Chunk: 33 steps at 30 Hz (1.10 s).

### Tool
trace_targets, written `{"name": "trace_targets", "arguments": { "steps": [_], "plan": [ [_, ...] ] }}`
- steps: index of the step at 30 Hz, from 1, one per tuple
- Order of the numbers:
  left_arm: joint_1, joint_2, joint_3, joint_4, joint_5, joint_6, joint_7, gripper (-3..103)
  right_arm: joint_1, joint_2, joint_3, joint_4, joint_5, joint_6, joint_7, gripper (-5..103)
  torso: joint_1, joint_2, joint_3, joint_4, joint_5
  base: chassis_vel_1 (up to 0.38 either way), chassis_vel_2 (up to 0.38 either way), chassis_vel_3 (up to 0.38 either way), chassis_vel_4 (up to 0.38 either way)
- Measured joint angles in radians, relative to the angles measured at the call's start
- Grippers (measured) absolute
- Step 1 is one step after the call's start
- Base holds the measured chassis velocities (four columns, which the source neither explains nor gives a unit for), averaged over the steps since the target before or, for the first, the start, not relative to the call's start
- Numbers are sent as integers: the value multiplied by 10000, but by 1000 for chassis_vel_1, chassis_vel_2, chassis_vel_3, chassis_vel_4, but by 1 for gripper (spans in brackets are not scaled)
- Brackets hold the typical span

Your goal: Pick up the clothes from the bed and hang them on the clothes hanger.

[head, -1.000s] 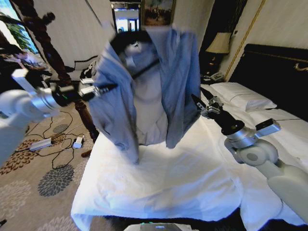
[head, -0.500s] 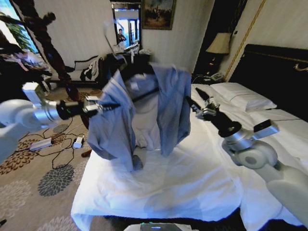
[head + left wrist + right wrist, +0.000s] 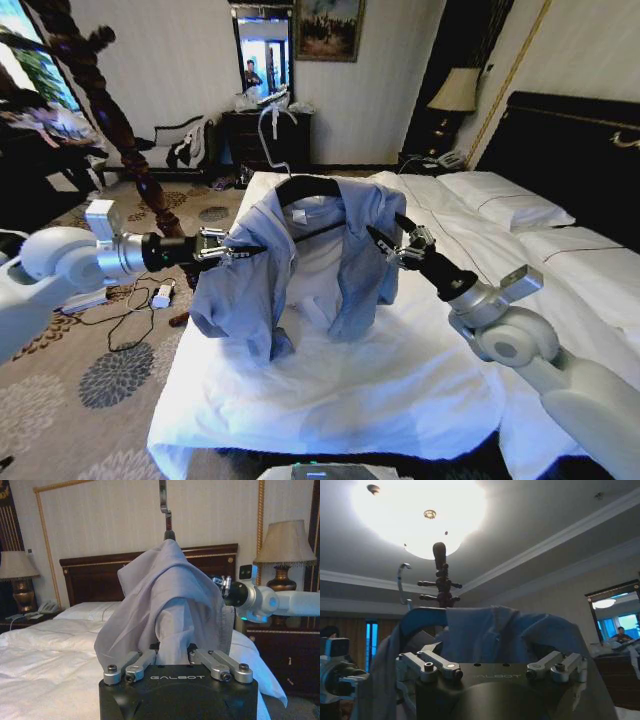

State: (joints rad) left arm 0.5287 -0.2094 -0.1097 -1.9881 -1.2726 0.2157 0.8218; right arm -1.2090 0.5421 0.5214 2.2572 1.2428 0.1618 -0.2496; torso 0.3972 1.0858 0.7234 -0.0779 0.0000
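Shirt [image 3: 300, 255] draped on hanger [image 3: 305, 185], hem touching bed [image 3: 400, 380]. Left gripper [image 3: 240, 250] fingers pinching shirt shoulder; right gripper [image 3: 385, 235] fingers spread. Hanger not hung on anything visible.

Left wrist view: "GALBOT" in pale capitals on the black housing of the left pincer [image 3: 172, 652], centred just below the silver finger linkages.

Right wrist view: faint lettering in the same spot on the right pincer [image 3: 492, 672] housing, too dim to read for certain.

Head view: no legible text, labels, numbers or signs on anything.
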Motion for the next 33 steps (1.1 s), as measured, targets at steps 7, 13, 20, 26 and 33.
{"name": "trace_targets", "arguments": {
  "steps": [7,13,20,26,33],
  "plan": [
    [34,-6,47,2,70,1,-50,18,-63,118,2,23,-14,192,-440,100,0,0,0,1,0,0,0,0,0],
    [17,-135,62,95,98,2,-63,18,-127,239,-120,-34,-96,236,-921,95,0,0,0,0,-1,0,0,0,0],
    [40,-335,107,190,295,-10,-44,18,-249,403,-296,-147,-267,411,-1456,73,0,0,0,0,-1,0,0,0,0],
    [34,-546,111,315,394,-22,-23,18,-274,365,-281,-148,-65,530,-1854,86,1,0,0,0,0,0,0,0,0],
    [-22,-734,147,493,501,-41,28,18,-324,395,-338,-167,-20,583,-2294,91,1,0,0,0,-1,0,0,0,0]
  ]
}}
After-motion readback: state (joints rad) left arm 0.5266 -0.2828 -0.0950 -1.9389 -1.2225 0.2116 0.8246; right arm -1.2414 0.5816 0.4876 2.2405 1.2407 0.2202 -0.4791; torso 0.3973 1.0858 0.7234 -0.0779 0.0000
